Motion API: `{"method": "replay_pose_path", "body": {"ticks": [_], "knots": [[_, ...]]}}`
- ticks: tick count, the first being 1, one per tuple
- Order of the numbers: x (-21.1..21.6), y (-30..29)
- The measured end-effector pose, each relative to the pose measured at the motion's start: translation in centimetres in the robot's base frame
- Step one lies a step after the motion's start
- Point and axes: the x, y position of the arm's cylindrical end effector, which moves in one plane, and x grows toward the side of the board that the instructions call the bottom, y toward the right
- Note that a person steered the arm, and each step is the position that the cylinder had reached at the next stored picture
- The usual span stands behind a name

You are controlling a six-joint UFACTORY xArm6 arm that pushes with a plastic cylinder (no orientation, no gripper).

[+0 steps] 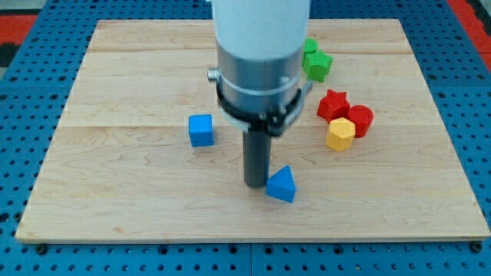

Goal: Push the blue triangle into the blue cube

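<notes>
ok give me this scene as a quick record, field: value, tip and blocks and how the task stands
tip: my tip is down on the board, just at the view's left of the blue triangle, touching or nearly so
target: blue cube, up and to the view's left of the triangle, clearly apart from it
task state: triangle not yet against the cube
other blocks: green block, red star, red cylinder and yellow block clustered at the view's right
surface: wooden board

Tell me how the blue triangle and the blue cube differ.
The blue triangle is wedge-shaped with a pointed top; the blue cube is boxy with a flat top. The triangle lies right beside my tip, on its right in the view; the cube stands apart, up and left. Both share one blue colour.
</notes>
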Motion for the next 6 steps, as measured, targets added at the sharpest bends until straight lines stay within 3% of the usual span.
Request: {"method": "replay_pose_path", "body": {"ticks": [1, 2, 4, 5, 6], "knots": [[2.6, 0.4], [1.0, 6.3], [-4.8, -5.3], [0.3, -2.9], [-0.3, 3.1]]}}
